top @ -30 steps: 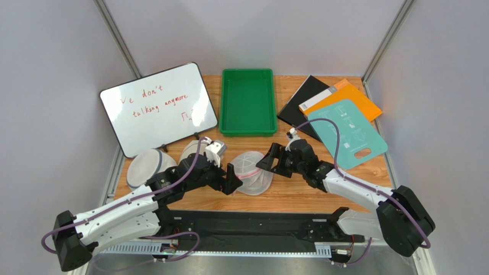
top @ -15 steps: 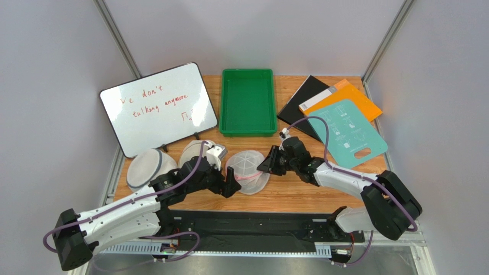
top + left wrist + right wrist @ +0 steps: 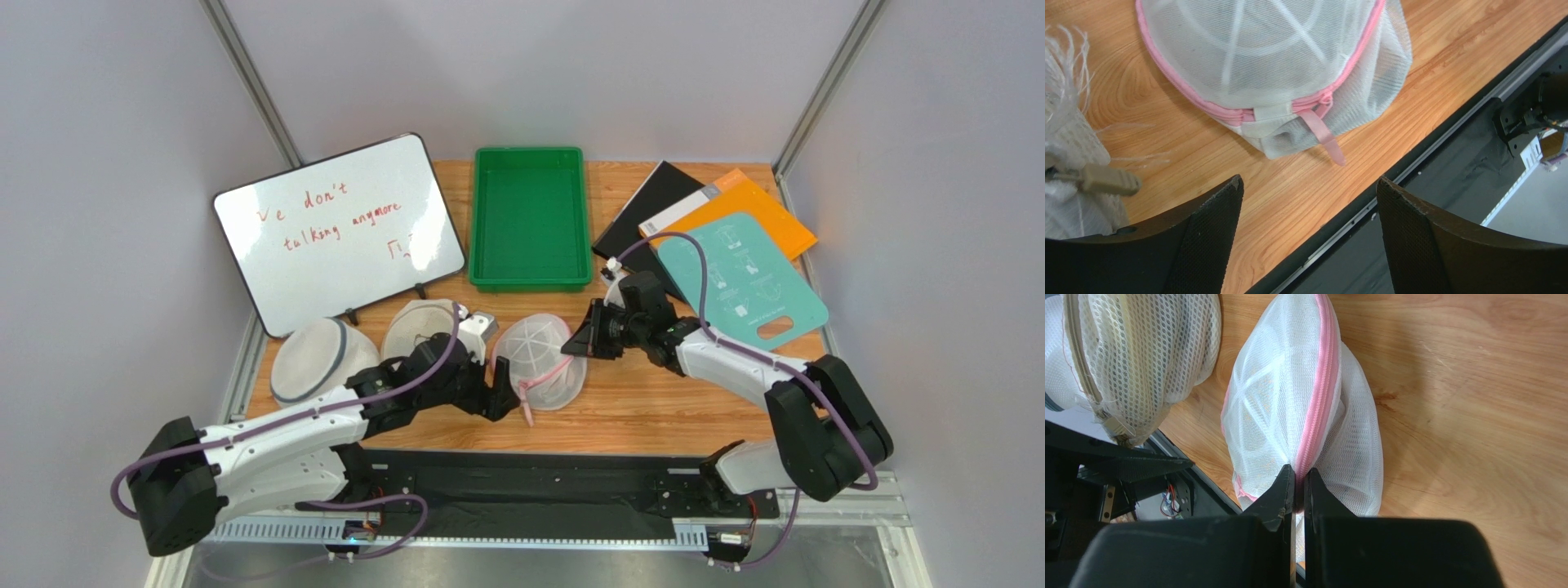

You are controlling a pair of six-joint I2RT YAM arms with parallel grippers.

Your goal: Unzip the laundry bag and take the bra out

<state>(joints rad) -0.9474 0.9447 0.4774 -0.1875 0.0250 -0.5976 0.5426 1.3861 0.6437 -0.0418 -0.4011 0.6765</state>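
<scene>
Pulling now could drag the laundry bag [image 3: 540, 355] across the bench [image 3: 687, 410]: your right gripper [image 3: 1299, 475] pinches only its pink seam [image 3: 1321, 386], and your left gripper [image 3: 1309, 187] hangs open short of the pull tab [image 3: 1324, 135].

On the table [image 3: 687, 410], the laundry bag [image 3: 540, 359] lies front and centre. From it, the tray [image 3: 530, 218] sits at 12 o'clock, the whiteboard [image 3: 337, 233] at 10, 2 mesh bags [image 3: 313, 358] side by side at 9, and stacked folders [image 3: 736, 263] at 2. The right gripper [image 3: 574, 347] touches its 3 o'clock edge. The left gripper [image 3: 505, 399] is just beside it at 7.
</scene>
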